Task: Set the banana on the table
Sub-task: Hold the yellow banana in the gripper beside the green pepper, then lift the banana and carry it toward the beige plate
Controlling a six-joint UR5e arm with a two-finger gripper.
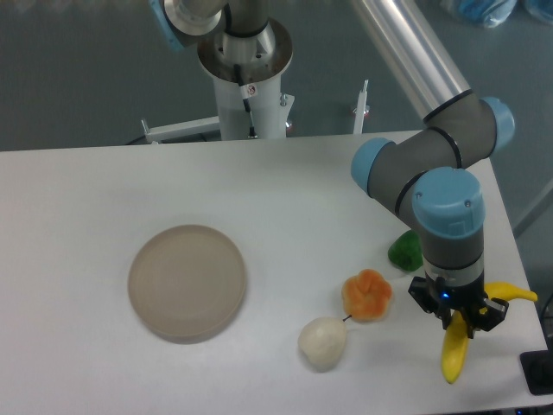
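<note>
Curved bright-yellow toy banana near the white table's right front corner, black two-finger gripper jaws clamped round its middle.

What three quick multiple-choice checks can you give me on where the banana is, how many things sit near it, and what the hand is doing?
1. Where is the banana?
A. on the round plate
B. near the table's right front edge
C. at the back left corner

2. How many other small items lie left of it, besides the plate?
A. one
B. three
C. five

3. What is the hand doing?
A. shut on the banana
B. open above the plate
C. holding the white item

Answers: 1 B, it shows under the arm at the right edge. 2 B, a green piece, an orange fruit and a white item. 3 A, the fingers clasp its middle.
</note>
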